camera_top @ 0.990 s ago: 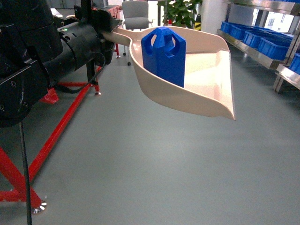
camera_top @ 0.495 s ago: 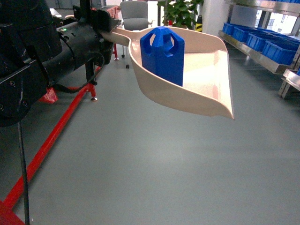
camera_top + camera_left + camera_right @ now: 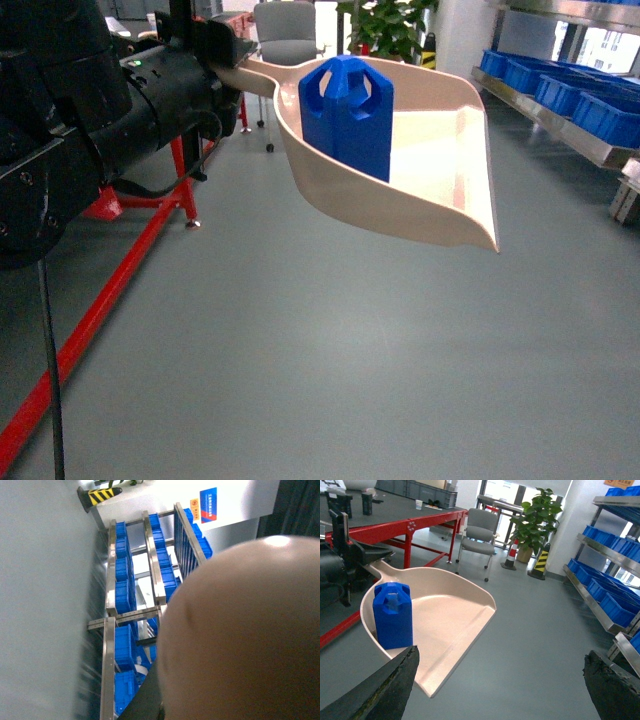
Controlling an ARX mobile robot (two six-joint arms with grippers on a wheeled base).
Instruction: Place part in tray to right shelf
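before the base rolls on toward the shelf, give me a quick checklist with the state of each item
1. Part sits upright inside the tray, against its back wall: ok.
2. Tray held clear of the floor, lip tilted slightly down in the head view, part not sliding: ok for now.
3. Left hand on the tray handle: handle runs into the black arm, and the gripper is closed on it: ok.
4. Right hand open and holding nothing: ok.
5. Floor ahead free of obstacles: ok; red table frame stays on the left.
6. Right shelf within placing reach: not ok, it stands well off to the right with blue crates on it.
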